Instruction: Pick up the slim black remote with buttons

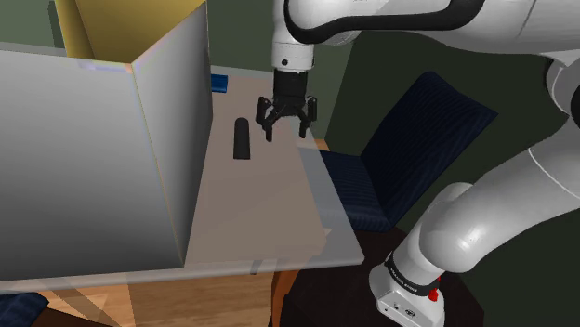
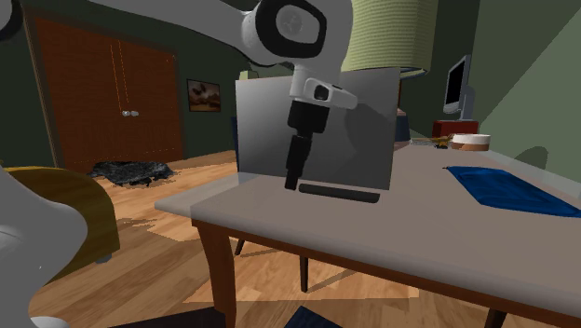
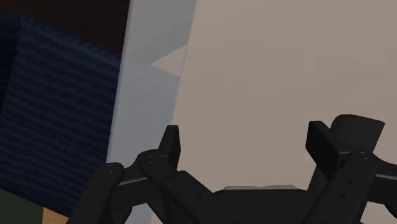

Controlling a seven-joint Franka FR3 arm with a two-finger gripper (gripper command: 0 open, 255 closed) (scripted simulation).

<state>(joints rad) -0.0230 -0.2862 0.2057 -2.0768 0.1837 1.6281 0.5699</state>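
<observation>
The slim black remote [image 1: 242,139] lies flat on the pale table [image 1: 270,214], close to the tall grey box [image 1: 102,158]. In the second exterior view the remote [image 2: 340,191] rests just in front of that box [image 2: 354,121]. My gripper [image 1: 285,127] hangs open a little above the table, beside the remote on the side toward the chair, holding nothing. From the side, the gripper [image 2: 292,182] points straight down next to the remote's end. Between the spread fingers of my gripper [image 3: 245,141] I see bare tabletop; the remote's dark end [image 3: 359,129] peeks out beyond one finger.
A dark blue chair [image 1: 409,158] stands past the table's edge near the gripper. A blue cloth [image 2: 507,186], a tape roll [image 2: 470,142] and a red box [image 2: 454,128] lie farther along the table. A small blue object [image 1: 219,84] sits behind the remote.
</observation>
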